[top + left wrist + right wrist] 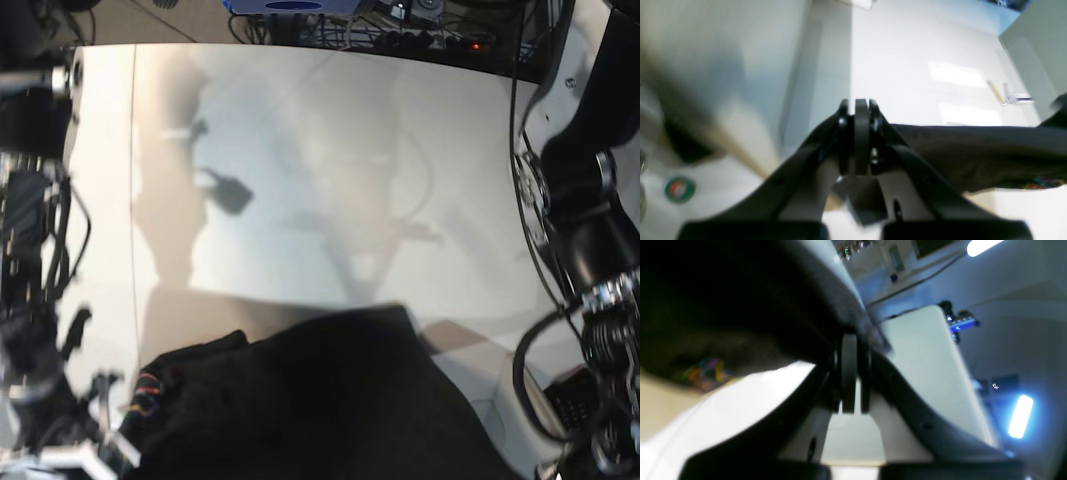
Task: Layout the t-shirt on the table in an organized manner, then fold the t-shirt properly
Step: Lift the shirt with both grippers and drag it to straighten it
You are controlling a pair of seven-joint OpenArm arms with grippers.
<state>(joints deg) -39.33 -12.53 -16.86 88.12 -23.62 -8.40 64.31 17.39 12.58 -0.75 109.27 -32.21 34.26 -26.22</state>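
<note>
The t-shirt (320, 400) is lifted above the near edge of the desk (300, 150), and it is spread between the two grippers as a dark sheet. Its long axis runs across the desk, from one arm to the other, not toward the far edge.

In the left wrist view, the left gripper (858, 110) is seen clenched, and the black cloth leaves it sideways toward the other arm as a taut band; a bit of the rainbow print (1045, 182) is seen at its lower edge. In the right wrist view, the right gripper (851, 343) is also clenched on a folded edge of cloth, and the t-shirt hangs away from it in the opposite direction.

So each gripper is judged to hold one end of the same edge, and neither arm is nearer to the cloth than the other. The bare part of the desk lies beyond the t-shirt, toward the far edge. The laying out seems to depend on carrying both ends forward together over that surface. The hems are not clear in these blurred views.
</note>
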